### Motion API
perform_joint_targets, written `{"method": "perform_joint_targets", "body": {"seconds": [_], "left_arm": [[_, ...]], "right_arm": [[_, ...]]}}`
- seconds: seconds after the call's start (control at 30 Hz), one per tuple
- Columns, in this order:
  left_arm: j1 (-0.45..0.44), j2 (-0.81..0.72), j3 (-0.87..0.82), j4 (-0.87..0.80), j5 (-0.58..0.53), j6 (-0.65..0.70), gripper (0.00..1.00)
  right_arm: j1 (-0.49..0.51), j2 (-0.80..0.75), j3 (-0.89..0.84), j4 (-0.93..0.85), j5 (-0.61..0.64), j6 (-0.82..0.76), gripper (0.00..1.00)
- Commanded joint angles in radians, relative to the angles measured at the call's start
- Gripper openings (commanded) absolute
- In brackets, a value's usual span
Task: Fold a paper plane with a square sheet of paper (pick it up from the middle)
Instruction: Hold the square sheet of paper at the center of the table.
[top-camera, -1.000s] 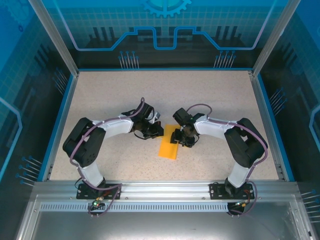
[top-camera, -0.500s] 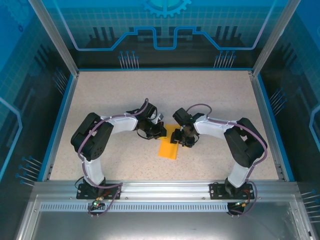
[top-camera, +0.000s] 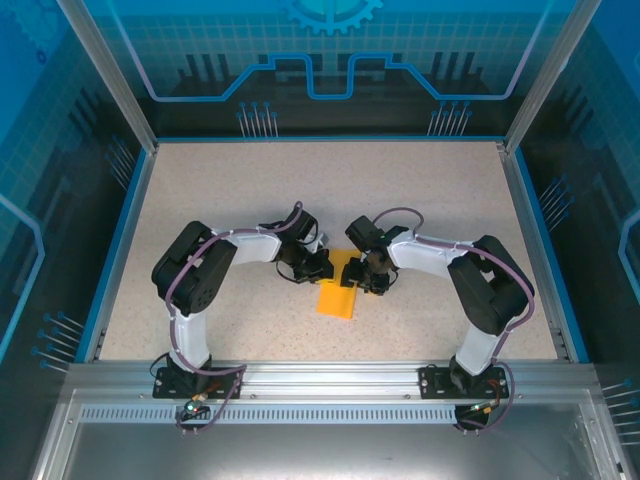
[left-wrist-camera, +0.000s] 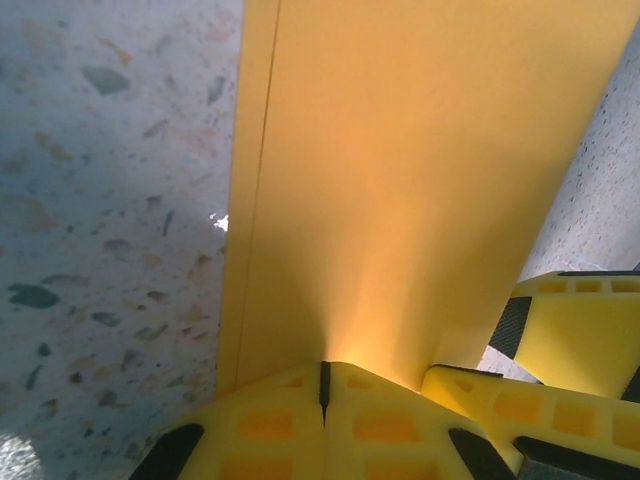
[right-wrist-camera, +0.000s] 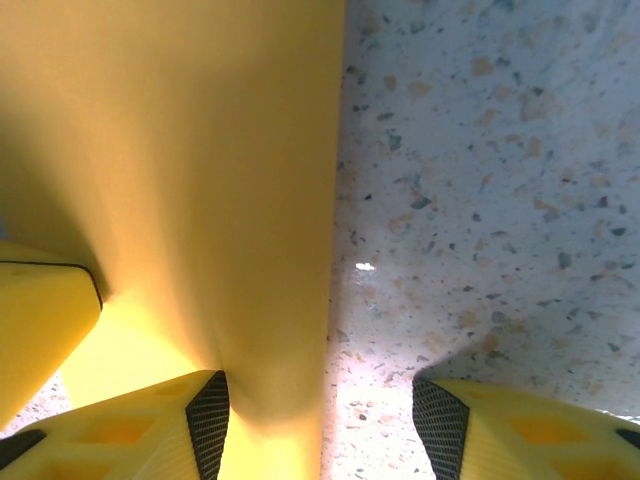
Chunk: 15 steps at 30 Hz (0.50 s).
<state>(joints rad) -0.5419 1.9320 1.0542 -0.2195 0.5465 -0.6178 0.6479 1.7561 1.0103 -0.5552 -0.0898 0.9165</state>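
Observation:
The square sheet of paper (top-camera: 337, 294) lies folded into a narrow orange-yellow rectangle in the middle of the table, its far end between the two grippers. My left gripper (top-camera: 318, 267) is at that far end from the left. In the left wrist view its yellow fingers (left-wrist-camera: 270, 420) are shut together with their tips on the paper (left-wrist-camera: 400, 170). My right gripper (top-camera: 369, 279) stands open at the paper's right edge. One right finger (right-wrist-camera: 150, 425) rests on the paper (right-wrist-camera: 180, 150) and the other (right-wrist-camera: 530, 425) is over bare table.
The speckled table (top-camera: 300, 190) has a blue raised rim (top-camera: 118, 240) and aluminium posts at the back corners. A metal rail (top-camera: 320, 375) carrying the arm bases runs along the near edge. Both arms' elbows bulge outward to left and right.
My left arm has swung its elbow inward and its gripper has shifted slightly right onto the paper's end. The right arm and the paper have stayed put.

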Motion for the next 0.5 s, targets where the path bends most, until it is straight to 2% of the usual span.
{"method": "perform_joint_targets", "body": {"seconds": [0.0,0.2,0.47], "left_arm": [[-0.010,0.039,-0.007,-0.068,-0.080,0.038,0.00],[-0.013,0.053,-0.028,-0.049,-0.096,0.052,0.00],[-0.013,0.059,-0.063,-0.012,-0.109,0.062,0.00]], "right_arm": [[0.022,0.070,-0.023,0.055,0.004,-0.001,0.58],[0.021,0.011,-0.015,0.077,0.002,-0.014,0.60],[-0.017,-0.191,-0.080,0.169,-0.032,-0.019,0.62]]}}
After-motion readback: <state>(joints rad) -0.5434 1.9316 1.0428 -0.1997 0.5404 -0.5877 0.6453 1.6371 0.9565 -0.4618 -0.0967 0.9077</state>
